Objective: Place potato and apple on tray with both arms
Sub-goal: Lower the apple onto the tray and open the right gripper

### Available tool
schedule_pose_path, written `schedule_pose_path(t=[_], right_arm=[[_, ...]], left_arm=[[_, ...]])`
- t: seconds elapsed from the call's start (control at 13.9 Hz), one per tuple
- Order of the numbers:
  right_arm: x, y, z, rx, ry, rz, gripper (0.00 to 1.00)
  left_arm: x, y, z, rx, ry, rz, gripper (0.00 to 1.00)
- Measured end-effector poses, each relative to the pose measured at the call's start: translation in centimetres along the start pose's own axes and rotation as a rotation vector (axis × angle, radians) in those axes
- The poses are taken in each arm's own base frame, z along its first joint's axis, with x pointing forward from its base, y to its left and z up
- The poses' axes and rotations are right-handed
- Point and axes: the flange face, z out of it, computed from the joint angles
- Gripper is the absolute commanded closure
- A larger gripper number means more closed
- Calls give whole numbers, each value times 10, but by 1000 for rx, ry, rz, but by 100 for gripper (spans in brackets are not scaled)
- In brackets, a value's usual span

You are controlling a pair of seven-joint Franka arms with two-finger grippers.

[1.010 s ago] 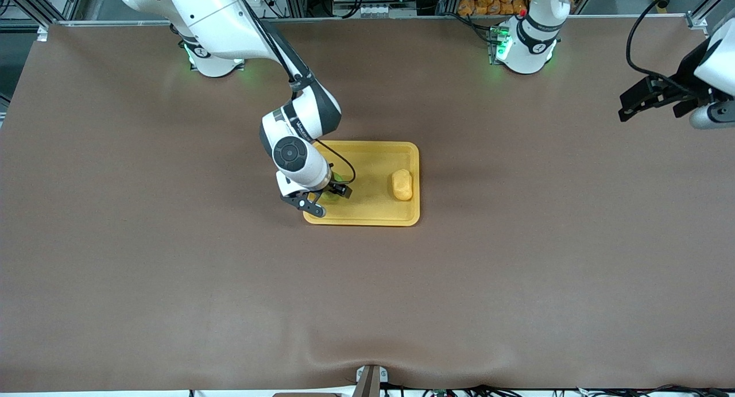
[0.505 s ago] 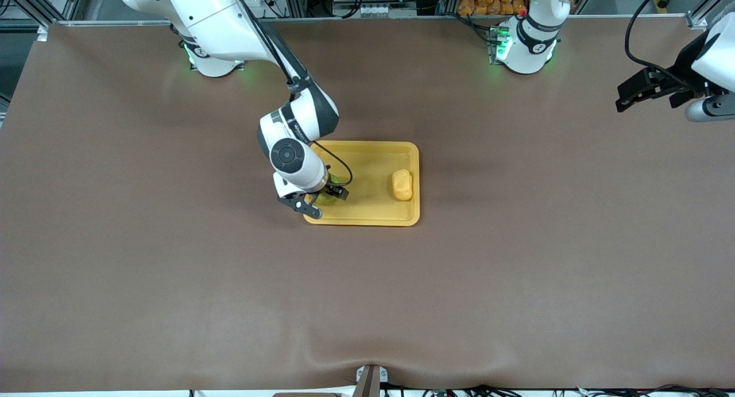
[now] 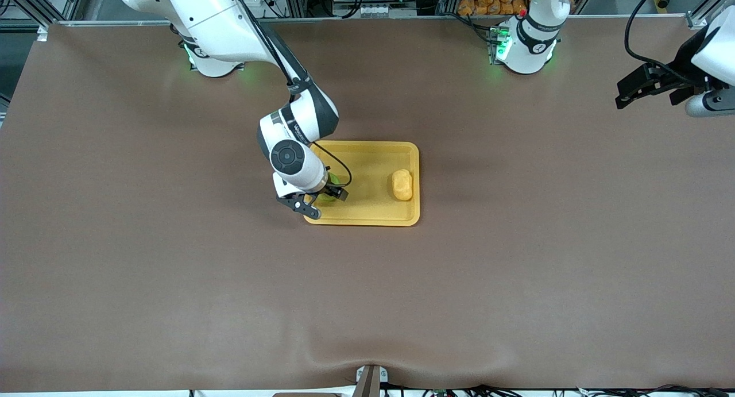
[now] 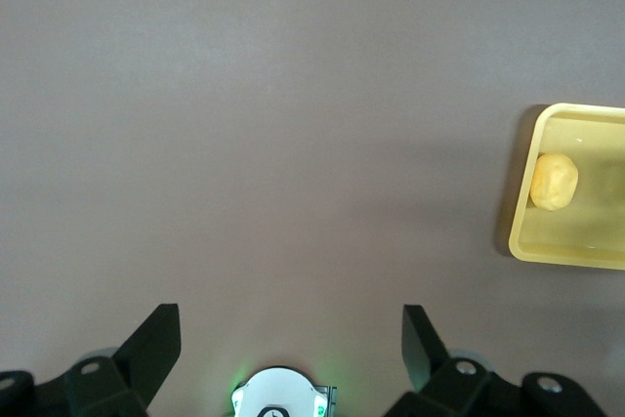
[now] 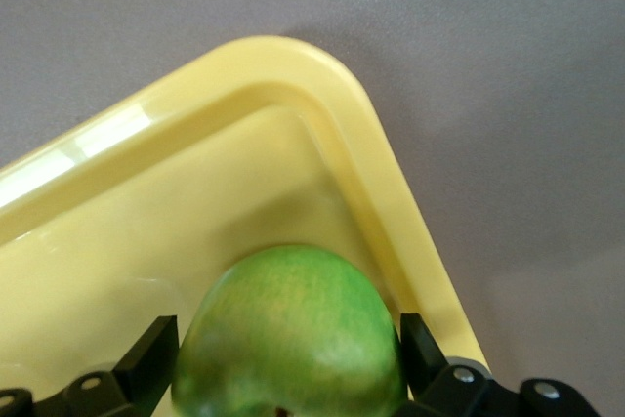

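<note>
The yellow-orange tray [image 3: 373, 219] lies mid-table. The pale yellow potato [image 3: 402, 185] rests in it at the end toward the left arm. The green apple [image 3: 328, 197] sits in the tray's corner toward the right arm, nearer the front camera. My right gripper [image 3: 318, 201] is low over that corner, jaws open, with the apple between the fingers. The right wrist view shows the apple [image 5: 293, 329] on the tray floor by the rim [image 5: 293, 56], inside the open right gripper [image 5: 288, 331]. My left gripper [image 3: 627, 95] is open and empty, raised at the left arm's end.
The left wrist view shows the open left gripper [image 4: 291, 319], brown table cloth, the tray's end [image 4: 518, 231] and the potato [image 4: 554, 183]. The brown cloth covers the whole table. Orange items [image 3: 488, 0] sit off the table near the left arm's base.
The right gripper has hardly moved, still around the apple. The left gripper has drawn a little farther away from the tray.
</note>
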Motion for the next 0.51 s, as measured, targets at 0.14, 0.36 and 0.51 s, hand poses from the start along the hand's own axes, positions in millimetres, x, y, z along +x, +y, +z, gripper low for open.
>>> schedule_pose_path(t=[0.14, 0.36, 0.51], right_arm=[[3, -3, -16, -23, -22, 2, 0], [9, -5, -49, -39, -34, -6, 0], [17, 0, -73, -39, -31, -9, 0]], left_arm=[[0, 0, 0, 0, -1, 0, 0], [0, -1, 1, 0, -1, -2, 0], [0, -1, 1, 0, -1, -2, 0]])
